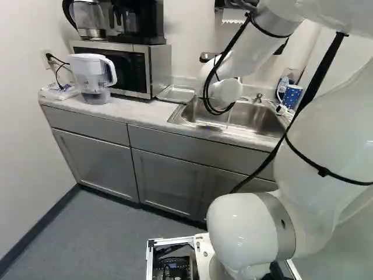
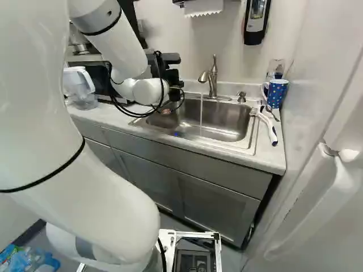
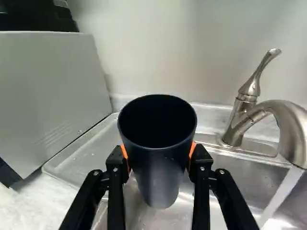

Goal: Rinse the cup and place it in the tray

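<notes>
Your gripper (image 2: 174, 93) holds the dark cup (image 3: 158, 172) mouth up between both fingers; the tray (image 3: 88, 151) lies beyond it, the faucet (image 3: 288, 120) runs beside it.

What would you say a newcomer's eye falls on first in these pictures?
Probably the dark cup, gripped between the two fingers of the black gripper and filling the middle of the wrist view. Next, perhaps, the stream of water running from the metal faucet into the sink. The blue patterned mug also stands out, at the right of the right base view.
</notes>
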Motion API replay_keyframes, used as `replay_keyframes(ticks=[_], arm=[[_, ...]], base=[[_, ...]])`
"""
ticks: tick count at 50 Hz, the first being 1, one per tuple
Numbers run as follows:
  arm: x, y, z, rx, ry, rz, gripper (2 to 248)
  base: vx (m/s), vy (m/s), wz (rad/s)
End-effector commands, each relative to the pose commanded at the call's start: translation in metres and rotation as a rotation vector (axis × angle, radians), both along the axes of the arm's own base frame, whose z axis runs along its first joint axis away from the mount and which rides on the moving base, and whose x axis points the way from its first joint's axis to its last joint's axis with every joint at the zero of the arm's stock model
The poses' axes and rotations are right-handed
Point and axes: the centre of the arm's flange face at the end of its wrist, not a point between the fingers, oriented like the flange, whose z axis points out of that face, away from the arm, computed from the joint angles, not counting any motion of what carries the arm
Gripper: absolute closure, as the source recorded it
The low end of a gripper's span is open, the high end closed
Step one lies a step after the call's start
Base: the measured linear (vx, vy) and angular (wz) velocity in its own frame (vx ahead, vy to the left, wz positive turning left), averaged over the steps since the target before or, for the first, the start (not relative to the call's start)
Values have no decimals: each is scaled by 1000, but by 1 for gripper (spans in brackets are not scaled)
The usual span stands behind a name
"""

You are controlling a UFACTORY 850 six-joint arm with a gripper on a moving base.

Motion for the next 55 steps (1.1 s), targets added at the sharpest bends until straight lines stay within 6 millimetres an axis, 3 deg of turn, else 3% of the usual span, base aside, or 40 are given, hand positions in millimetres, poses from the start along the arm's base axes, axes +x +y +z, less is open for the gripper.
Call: replay_keyframes(ticks=[55], arm=[[-49, -66, -59, 18, 125, -163, 125]], base=[[0, 0, 0]])
